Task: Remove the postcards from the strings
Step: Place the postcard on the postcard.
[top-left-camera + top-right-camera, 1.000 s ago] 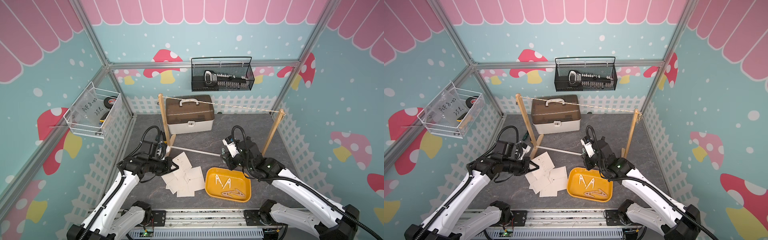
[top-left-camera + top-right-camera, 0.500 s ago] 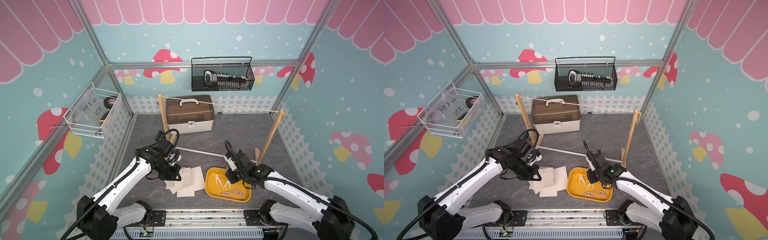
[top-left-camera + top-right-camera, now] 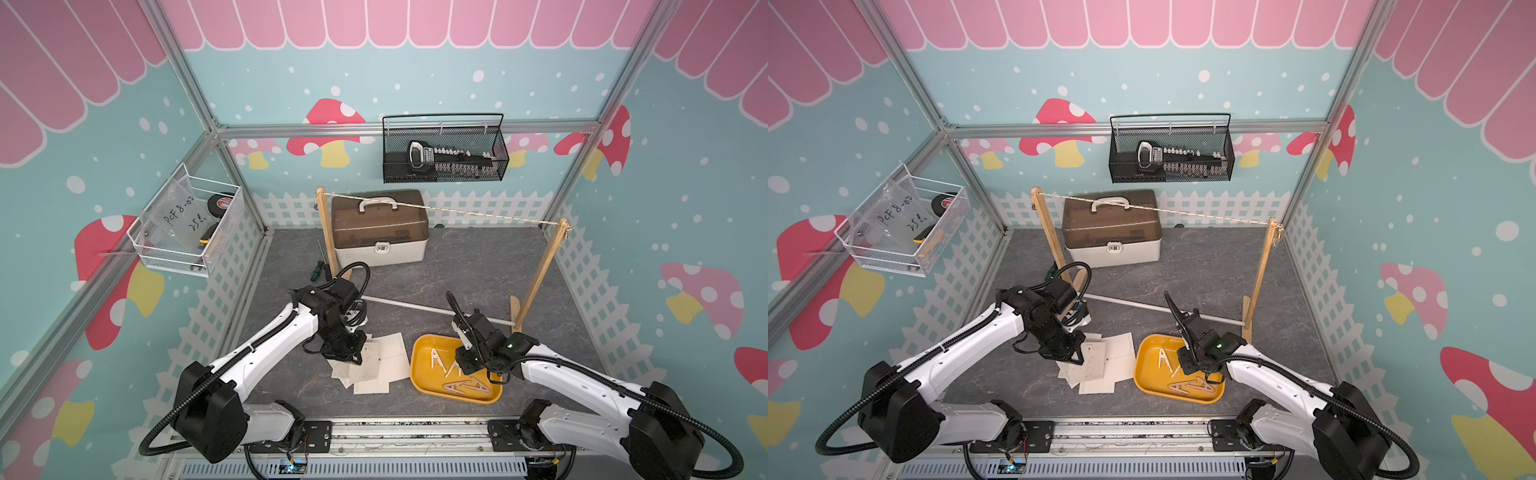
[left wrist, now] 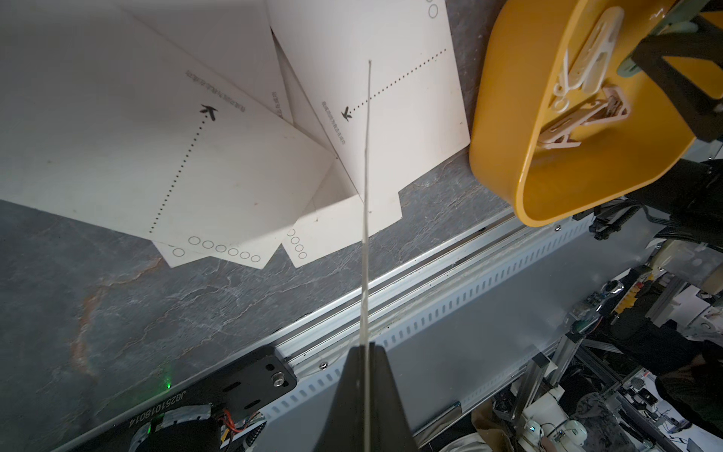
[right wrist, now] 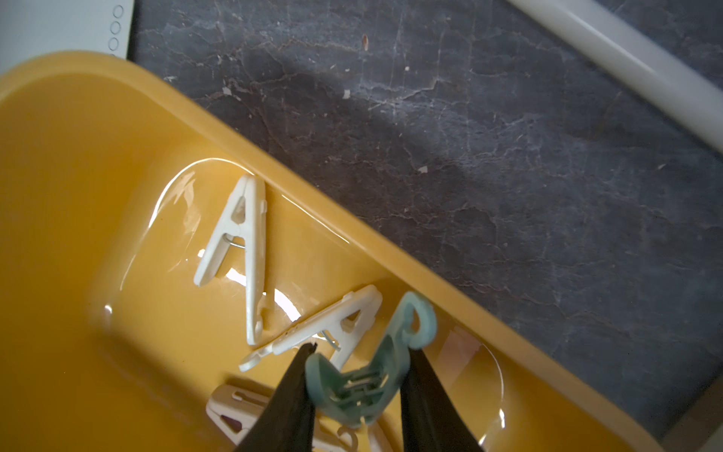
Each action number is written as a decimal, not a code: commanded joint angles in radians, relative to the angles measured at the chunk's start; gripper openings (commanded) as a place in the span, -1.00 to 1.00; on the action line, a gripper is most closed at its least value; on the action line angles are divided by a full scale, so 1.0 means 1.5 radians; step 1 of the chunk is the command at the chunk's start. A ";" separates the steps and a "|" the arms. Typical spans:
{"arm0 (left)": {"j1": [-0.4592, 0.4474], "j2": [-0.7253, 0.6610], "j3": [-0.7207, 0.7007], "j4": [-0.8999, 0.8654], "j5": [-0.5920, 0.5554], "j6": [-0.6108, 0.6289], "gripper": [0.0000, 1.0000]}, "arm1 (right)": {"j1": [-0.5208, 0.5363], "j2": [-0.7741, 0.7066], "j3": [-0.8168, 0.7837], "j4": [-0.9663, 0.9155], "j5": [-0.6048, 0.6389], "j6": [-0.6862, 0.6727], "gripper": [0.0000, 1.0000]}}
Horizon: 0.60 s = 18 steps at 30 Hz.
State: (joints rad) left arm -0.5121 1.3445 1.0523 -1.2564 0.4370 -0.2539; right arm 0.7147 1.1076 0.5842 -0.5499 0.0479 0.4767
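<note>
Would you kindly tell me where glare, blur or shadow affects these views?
Right wrist view: glare patches on the yellow tray floor, a shadow band across the table, the teal clothespin blurred. Left wrist view: background beyond the rail out of focus. Both top views: evenly lit, sharp.

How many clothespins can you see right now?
5. Four clothespins lie in the yellow tray: two white ones at its far side, two pink-beige ones at its near side. One teal clothespin sits between the right end effector's jaws. The arm may hide more.
</note>
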 commanded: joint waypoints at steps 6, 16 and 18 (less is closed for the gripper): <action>-0.009 0.024 0.024 -0.012 -0.024 0.026 -0.78 | 0.002 -0.019 -0.021 0.020 0.044 0.019 -0.08; -0.009 0.029 0.040 -0.016 -0.074 0.023 -0.47 | 0.002 -0.074 -0.025 0.022 0.063 0.015 0.15; -0.009 0.028 0.046 -0.019 -0.089 0.023 -0.41 | 0.002 -0.089 -0.024 0.025 0.063 0.011 0.14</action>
State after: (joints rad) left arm -0.5201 1.3796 1.0878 -1.2648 0.3542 -0.2462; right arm 0.7147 1.0065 0.5564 -0.5220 0.1204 0.4942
